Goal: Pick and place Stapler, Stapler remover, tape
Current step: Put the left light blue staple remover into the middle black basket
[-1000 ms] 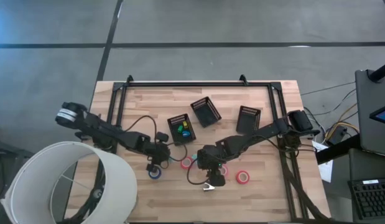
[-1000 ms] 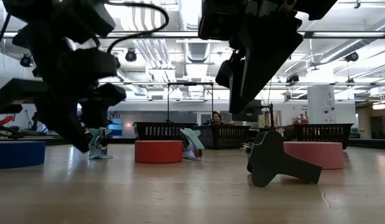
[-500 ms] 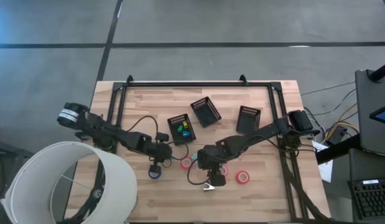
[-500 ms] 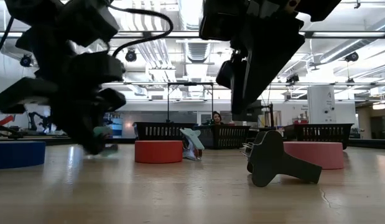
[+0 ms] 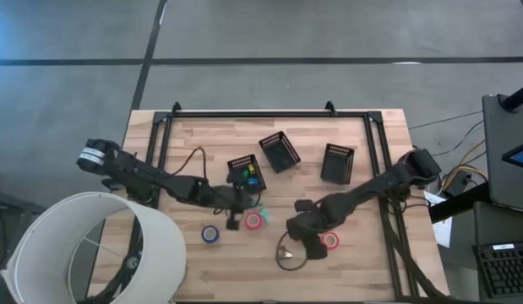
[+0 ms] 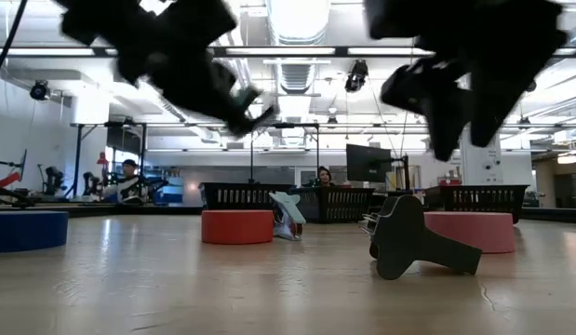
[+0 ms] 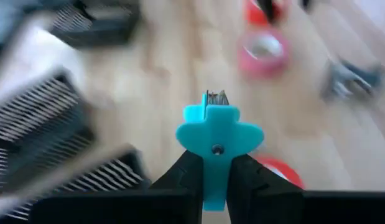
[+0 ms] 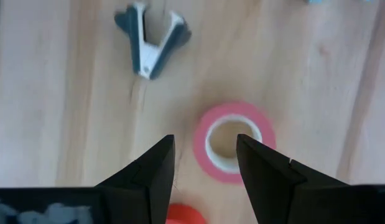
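My left gripper (image 7: pixel 216 186) is shut on a teal stapler remover (image 7: pixel 217 134) and hangs above the table in the low view (image 6: pixel 243 104), next to the bin with coloured pieces (image 5: pixel 246 173). A second teal stapler remover (image 6: pixel 288 214) rests on the table. My right gripper (image 8: pixel 204 163) is open above a pink tape (image 8: pixel 234 142), touching nothing. A dark stapler remover (image 8: pixel 152 43) lies beside it. Red tape (image 5: pixel 254 221), (image 5: pixel 330 241) and blue tape (image 5: pixel 210 235) lie flat on the wood. The stapler does not show. My left gripper pinches the teal stapler remover by its back end (image 7: pixel 215 177) between its two fingers. The wide wings and metal claws (image 7: pixel 214 98) stick out past the fingertips. The remover is lifted clear of the table.
Three black mesh bins (image 5: pixel 246 173), (image 5: pixel 279 152), (image 5: pixel 337 162) stand at the table's far middle. A black rail frame (image 5: pixel 253 114) runs along the far edge and both sides. A large white cylinder (image 5: pixel 92 249) overlaps the table's near left corner.
My left gripper has shut on the teal stapler remover near the blue tape, lifted it clear, and carried it up and toward the table's right and far side, by the bin with coloured pieces. My right gripper has risen and moved toward the right edge, staying open.
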`<state>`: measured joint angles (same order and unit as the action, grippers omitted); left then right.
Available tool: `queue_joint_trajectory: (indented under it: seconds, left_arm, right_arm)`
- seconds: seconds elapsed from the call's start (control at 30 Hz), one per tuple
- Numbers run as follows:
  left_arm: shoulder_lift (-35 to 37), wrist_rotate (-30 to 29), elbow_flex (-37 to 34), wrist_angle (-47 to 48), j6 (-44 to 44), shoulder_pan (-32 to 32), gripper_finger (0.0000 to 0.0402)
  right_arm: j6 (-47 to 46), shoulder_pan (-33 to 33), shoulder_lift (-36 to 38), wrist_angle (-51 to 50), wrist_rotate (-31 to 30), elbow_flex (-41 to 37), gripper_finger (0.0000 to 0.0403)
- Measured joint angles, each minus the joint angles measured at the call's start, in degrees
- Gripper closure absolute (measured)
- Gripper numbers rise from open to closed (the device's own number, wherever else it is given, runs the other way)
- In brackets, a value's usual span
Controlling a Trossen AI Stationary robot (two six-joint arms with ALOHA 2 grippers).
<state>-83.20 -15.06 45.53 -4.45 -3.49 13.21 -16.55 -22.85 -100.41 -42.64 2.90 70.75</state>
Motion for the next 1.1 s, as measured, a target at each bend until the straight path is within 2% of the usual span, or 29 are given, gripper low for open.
queue_joint_trajectory:
  seconds: [0.07, 0.27, 0.53, 0.7, 0.9, 1.1]
  left_arm:
    - [0.00, -2.32, 2.32, 0.01, -0.35, -1.65, 0.0366]
    - [-1.00, -2.24, 7.21, 0.00, 0.56, -8.46, 0.0360]
    - [-10.46, -0.64, 11.94, -0.29, 0.72, -18.76, 0.0364]
    - [-18.60, 1.66, 17.33, -1.05, 7.27, -23.83, 0.0361]
    - [-27.20, 2.50, 25.11, -0.36, 6.97, -27.04, 0.0360]
    - [-32.86, 2.33, 30.40, 3.93, 7.55, -29.06, 0.0348]
  right_arm:
    - [-1.59, -0.61, 1.86, 0.09, -2.12, -2.27, 0.0236]
    - [-6.11, -0.49, 10.13, 6.95, -4.81, -13.01, 0.0236]
    - [-10.66, 1.30, 21.21, 17.82, -4.64, -24.16, 0.0236]
    - [-13.31, 1.55, 25.19, 19.11, -6.42, -26.34, 0.0236]
    - [-13.05, 1.53, 26.16, 19.42, -7.63, -26.35, 0.0236]
    - [-13.05, 1.48, 24.38, 19.20, -7.51, -26.35, 0.0236]
